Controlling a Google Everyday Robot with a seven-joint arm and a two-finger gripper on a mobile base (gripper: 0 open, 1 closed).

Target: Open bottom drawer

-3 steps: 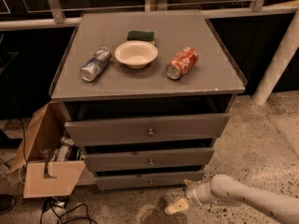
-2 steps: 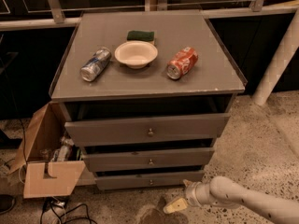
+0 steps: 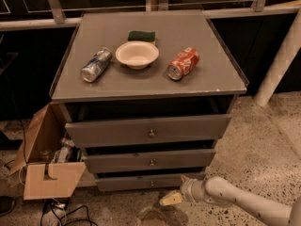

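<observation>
Bottom drawer at 6 o'clock in view, shut. Pincer low, at 5 o'clock from knob, not touching; open. Risk: slipping off small round knob, or hooking middle drawer if approach runs high.

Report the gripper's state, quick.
Gripper: open; it is low near the floor, in front of the bottom drawer, right of its knob.

I can read no lettering anywhere; the labels on the red can and the blue can on the bench are illegible. My gripper hangs near the right end of the bottom drawer.
</observation>
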